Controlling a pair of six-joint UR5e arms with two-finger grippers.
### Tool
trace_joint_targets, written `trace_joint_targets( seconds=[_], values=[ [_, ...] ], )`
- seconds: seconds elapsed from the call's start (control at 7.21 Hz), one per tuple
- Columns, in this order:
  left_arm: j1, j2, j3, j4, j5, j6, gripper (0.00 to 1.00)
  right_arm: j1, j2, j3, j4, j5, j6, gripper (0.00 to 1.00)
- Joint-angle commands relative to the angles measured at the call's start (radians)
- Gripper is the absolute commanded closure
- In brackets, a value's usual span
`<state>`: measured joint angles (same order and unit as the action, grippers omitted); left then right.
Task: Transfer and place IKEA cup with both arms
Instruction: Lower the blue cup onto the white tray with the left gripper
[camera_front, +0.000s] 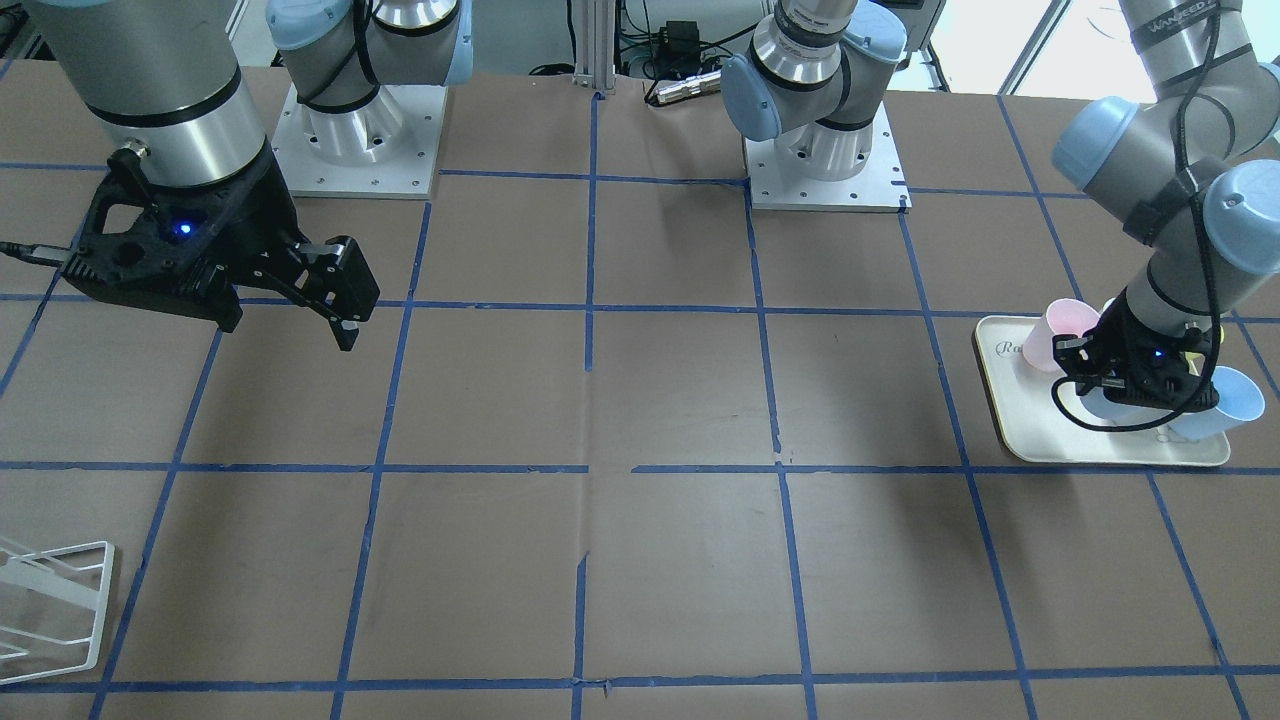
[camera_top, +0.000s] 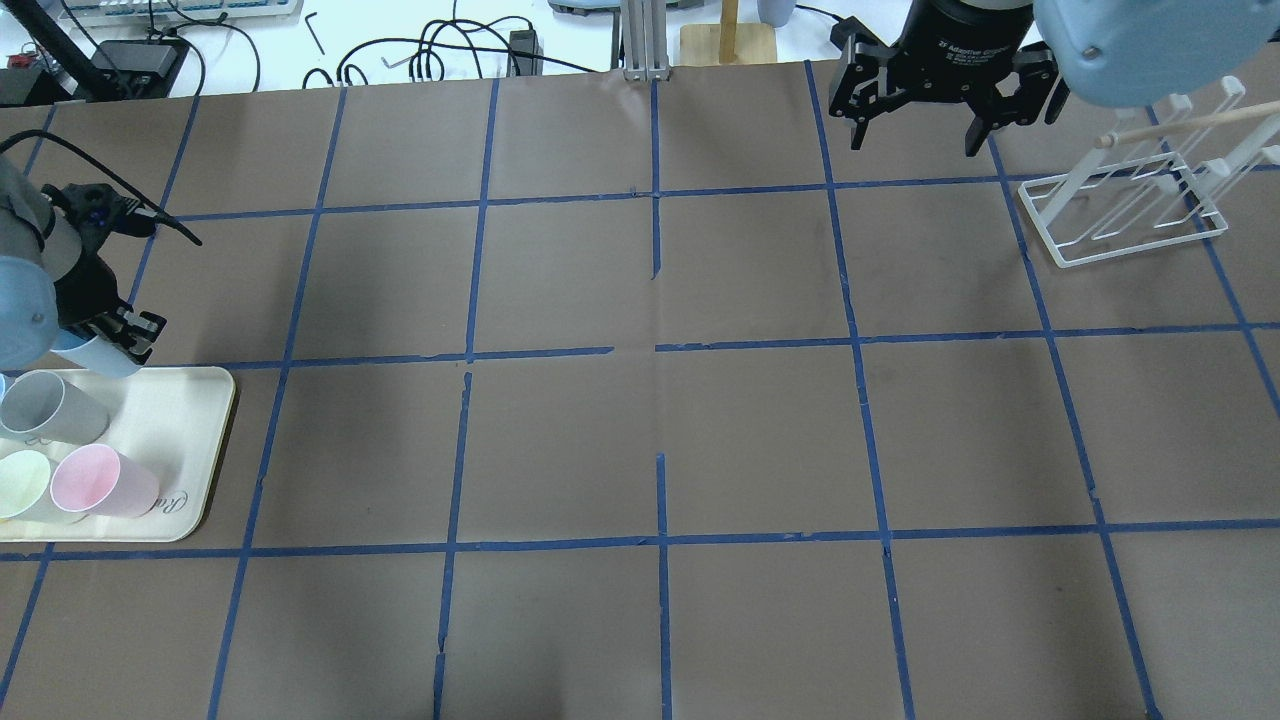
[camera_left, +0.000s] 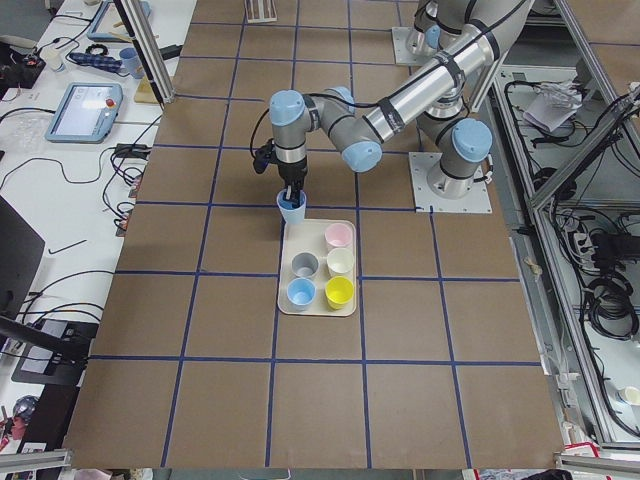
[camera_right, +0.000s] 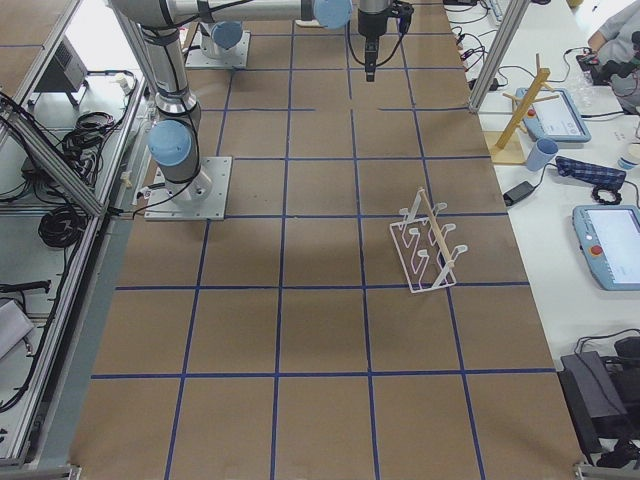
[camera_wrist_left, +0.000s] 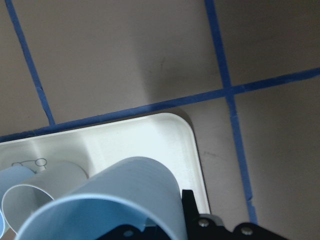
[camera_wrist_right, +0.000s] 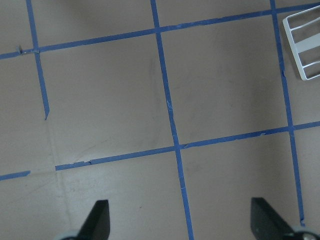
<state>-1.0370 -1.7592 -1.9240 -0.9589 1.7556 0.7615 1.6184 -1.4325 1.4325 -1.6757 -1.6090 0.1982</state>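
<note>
Your left tool (camera_top: 118, 335) is pinching the IKEA cup (camera_top: 100, 355) at the tray (camera_top: 190, 440) edge, ready to set it down on the tray — right tool (camera_top: 915, 130) hangs wide open and empty.

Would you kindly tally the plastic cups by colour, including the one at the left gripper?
Light blue plastic tumblers: 2, the held light blue cup and the light blue cup on the white rectangular tray
Pink plastic cup: 1
Grey plastic cup: 1
Yellow plastic cup: 1
Pale cream plastic cup: 1
Total: 6
</note>
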Motion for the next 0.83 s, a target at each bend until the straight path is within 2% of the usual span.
trace_joint_targets(
  seconds=[0.0, 0.14, 0.42, 0.69],
  values=[
    [0.055, -0.026, -0.038, 0.048, -0.01, 0.019, 1.0, 0.0, 0.001, 0.002, -0.001, 0.0, -0.003, 0.0],
    [0.072, -0.054, -0.038, 0.057, -0.025, 0.018, 1.0, 0.0, 0.0, 0.0, -0.001, -0.002, 0.001, 0.0],
    [0.072, -0.118, -0.047, 0.158, -0.027, 0.01, 1.0, -0.002, 0.001, 0.002, -0.001, 0.007, -0.008, 0.0],
    [0.068, -0.146, -0.047, 0.174, -0.031, -0.014, 1.0, -0.02, 0.003, 0.002, -0.001, 0.011, -0.193, 0.0]
  ],
)
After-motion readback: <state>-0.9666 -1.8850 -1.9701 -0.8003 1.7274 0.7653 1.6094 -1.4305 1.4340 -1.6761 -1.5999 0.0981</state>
